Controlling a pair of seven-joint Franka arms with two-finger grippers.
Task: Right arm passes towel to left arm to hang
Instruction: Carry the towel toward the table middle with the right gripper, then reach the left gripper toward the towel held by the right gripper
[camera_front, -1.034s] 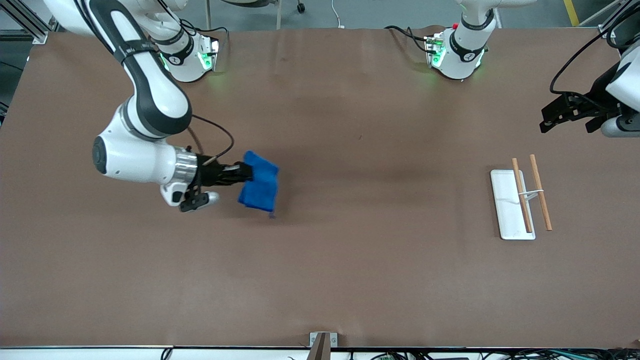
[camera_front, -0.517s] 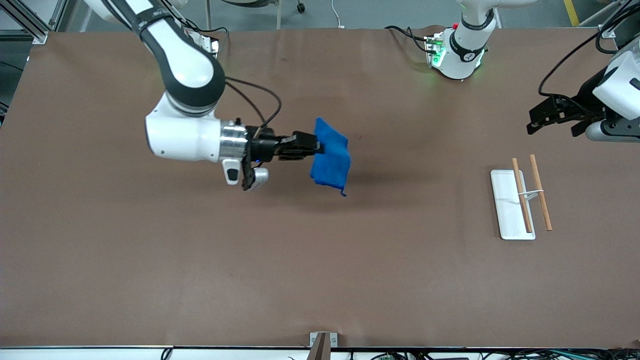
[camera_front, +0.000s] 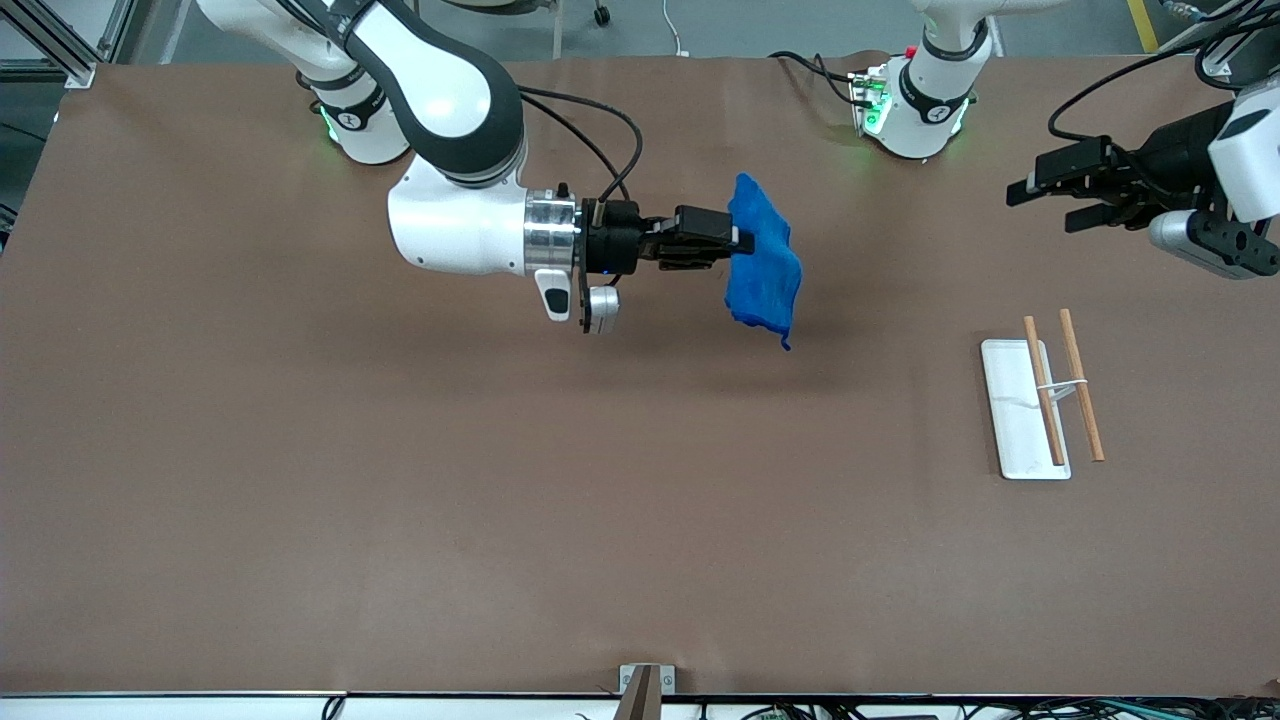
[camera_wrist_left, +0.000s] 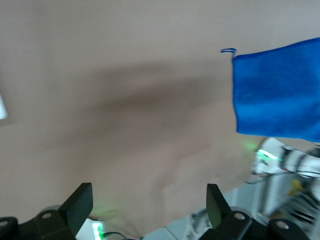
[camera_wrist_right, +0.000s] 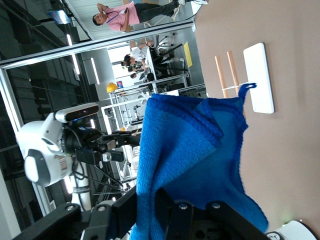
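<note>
A white rectangular base (camera_front: 1020, 410) lies flat on the brown tabletop (camera_front: 500, 480) toward the left arm's end, below the left pincer. Two wooden rods (camera_front: 1062, 387) sit over it, joined by a thin white crosspiece.

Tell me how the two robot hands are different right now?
The right arm's black two-finger hand is shut on the bright blue soft cloth towel, up over the brown table. The left arm's black two-finger hand is open and holds nothing, over its own end. Both are black and the right one points level toward the left arm's side, the left one mostly down at the table.
</note>
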